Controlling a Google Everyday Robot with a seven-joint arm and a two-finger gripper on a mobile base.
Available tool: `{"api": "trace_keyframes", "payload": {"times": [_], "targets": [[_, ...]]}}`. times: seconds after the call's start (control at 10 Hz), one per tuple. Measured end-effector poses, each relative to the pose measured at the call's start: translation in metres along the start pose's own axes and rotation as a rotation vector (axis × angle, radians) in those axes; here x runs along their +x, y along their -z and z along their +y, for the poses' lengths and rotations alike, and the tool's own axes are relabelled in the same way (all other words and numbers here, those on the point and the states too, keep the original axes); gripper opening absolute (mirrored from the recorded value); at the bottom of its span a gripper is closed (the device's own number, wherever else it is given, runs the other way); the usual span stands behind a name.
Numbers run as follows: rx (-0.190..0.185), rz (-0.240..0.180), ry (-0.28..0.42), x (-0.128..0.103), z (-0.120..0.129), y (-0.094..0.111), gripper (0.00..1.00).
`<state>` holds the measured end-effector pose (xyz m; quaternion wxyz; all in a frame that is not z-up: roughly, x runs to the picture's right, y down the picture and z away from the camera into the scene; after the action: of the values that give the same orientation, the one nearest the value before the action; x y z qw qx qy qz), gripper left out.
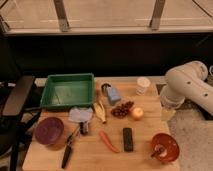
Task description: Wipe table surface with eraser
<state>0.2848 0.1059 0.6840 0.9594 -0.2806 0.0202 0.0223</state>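
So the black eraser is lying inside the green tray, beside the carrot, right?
Not quite: the camera view shows the eraser on the table surface, beside the carrot, not in the green tray. The gripper is off at the table's right edge.
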Motion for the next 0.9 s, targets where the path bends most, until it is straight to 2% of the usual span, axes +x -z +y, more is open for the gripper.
{"api": "trace_keyframes", "payload": {"times": [0.8, 0.9], "targets": [[0.002, -0.002, 0.001, -0.0002, -0.0015, 0.001, 0.65], [-0.003, -0.016, -0.008, -0.0019, -0.0033, 0.0011, 0.65]]}}
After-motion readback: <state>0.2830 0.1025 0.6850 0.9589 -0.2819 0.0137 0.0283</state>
